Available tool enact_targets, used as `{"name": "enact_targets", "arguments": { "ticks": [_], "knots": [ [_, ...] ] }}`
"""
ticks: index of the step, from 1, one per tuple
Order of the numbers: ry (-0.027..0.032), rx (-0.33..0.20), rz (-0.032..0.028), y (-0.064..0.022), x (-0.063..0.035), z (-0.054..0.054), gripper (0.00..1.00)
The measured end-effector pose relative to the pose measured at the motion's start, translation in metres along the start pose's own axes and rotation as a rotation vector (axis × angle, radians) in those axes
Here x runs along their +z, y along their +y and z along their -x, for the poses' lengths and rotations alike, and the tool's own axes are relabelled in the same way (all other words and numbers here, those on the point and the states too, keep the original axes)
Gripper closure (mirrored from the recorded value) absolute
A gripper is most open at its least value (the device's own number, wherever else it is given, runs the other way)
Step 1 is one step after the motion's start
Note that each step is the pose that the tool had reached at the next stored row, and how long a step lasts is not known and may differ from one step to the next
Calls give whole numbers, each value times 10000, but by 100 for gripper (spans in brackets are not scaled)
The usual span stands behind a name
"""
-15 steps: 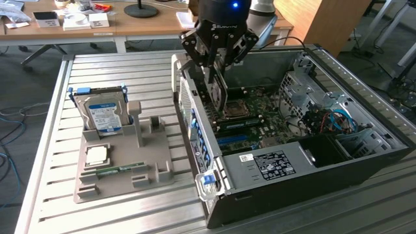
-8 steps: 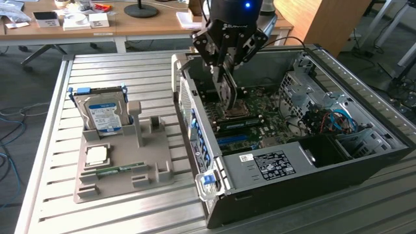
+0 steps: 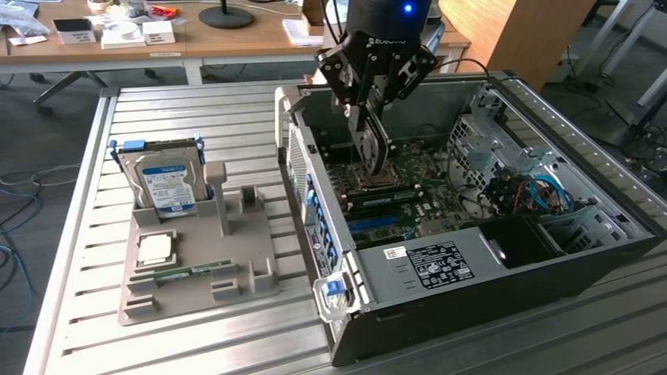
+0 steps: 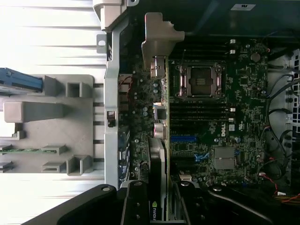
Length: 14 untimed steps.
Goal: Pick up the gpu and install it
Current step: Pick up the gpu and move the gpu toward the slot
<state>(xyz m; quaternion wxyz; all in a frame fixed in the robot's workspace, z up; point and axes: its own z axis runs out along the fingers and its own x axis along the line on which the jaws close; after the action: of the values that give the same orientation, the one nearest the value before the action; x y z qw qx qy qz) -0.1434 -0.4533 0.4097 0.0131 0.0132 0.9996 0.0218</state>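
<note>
My gripper (image 3: 367, 117) is shut on the gpu (image 3: 374, 152), a thin dark card that hangs on edge inside the open computer case (image 3: 501, 258). The card's lower edge is well above the motherboard (image 3: 417, 187), near the CPU socket. In the wrist view the gpu (image 4: 157, 159) shows edge-on between the black fingers (image 4: 136, 206), its pale metal bracket (image 4: 159, 40) at the far end by the case's rear wall. My gripper (image 4: 159, 208) stands over the motherboard (image 4: 220, 117), with the card hanging from its fingers.
A grey holder tray (image 3: 198, 258) on the slatted metal table (image 3: 94, 234) carries a silver hard drive (image 3: 162, 180) with a blue label, a square chip (image 3: 155, 250) and a green memory stick (image 3: 193, 271). Cables (image 3: 532, 195) and drive cages crowd the case's far side.
</note>
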Motion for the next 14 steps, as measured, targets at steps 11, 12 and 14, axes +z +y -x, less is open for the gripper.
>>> {"name": "enact_targets", "arguments": {
  "ticks": [11, 12, 14],
  "knots": [
    [0, -2, 1, 3, 2, 60, 73],
    [0, -1, 2, 4, 3, 78, 73],
    [0, 0, 1, 6, 3, 116, 73]
  ]
}}
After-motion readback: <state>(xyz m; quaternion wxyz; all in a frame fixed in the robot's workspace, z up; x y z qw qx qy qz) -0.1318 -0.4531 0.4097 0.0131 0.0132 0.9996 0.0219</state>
